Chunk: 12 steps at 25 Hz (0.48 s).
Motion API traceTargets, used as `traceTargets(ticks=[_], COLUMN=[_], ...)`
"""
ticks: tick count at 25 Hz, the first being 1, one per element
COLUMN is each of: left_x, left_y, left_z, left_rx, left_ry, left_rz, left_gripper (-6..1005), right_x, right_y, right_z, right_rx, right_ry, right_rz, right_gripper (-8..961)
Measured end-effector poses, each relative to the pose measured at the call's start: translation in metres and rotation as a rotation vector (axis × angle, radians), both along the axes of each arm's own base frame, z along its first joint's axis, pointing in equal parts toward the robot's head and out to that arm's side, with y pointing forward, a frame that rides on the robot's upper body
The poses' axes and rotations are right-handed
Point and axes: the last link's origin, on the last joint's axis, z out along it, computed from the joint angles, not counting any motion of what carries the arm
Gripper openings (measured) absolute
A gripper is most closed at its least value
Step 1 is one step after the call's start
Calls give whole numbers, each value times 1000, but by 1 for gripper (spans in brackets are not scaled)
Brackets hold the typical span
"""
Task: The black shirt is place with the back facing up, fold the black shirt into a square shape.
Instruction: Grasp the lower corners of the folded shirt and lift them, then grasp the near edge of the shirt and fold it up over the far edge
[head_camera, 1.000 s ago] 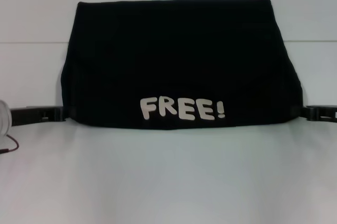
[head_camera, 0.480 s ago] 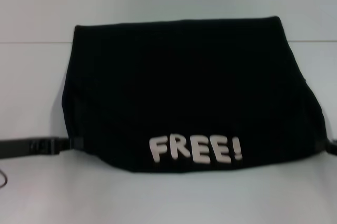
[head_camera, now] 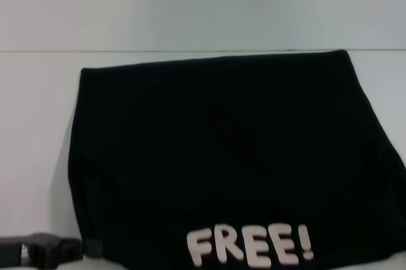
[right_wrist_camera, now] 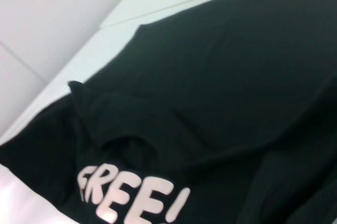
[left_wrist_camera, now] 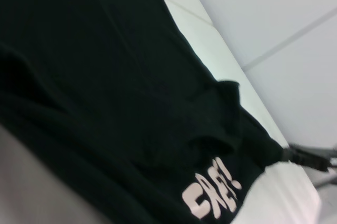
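The black shirt (head_camera: 216,149) lies folded over on the white table, with the white "FREE!" lettering (head_camera: 250,246) on its near edge. My left gripper (head_camera: 85,247) is at the near left corner of the shirt and is shut on its edge. My right gripper is out of the head view. It shows in the left wrist view (left_wrist_camera: 308,156), at the shirt's near right corner, with the cloth pulled taut to it. The shirt fills the left wrist view (left_wrist_camera: 105,92) and the right wrist view (right_wrist_camera: 221,87), with a bunched sleeve fold near the lettering.
The white table (head_camera: 38,124) shows bare to the left of the shirt and behind it. A seam line (head_camera: 51,51) runs across the table behind the shirt's far edge.
Both grippers have drawn the shirt's near edge with the lettering toward me. The far folded edge has also come nearer. The right gripper has left the head view.
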Motion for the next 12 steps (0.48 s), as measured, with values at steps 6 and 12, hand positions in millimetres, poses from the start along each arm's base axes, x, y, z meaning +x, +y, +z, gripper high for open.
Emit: traceTargets(ticks=[6, 12], left_x=[2, 0], left_y=[-18, -25], left_z=[1, 1], left_rx=[-73, -105], left_ry=[-31, -31], left_rz=[-41, -37], left_gripper=[-1, -2], right_x=[6, 12], right_y=[-26, -46], right_z=[5, 4], right_rx=[-42, -77], right_ry=[18, 15], right_rz=[3, -6], right_gripper=[22, 22])
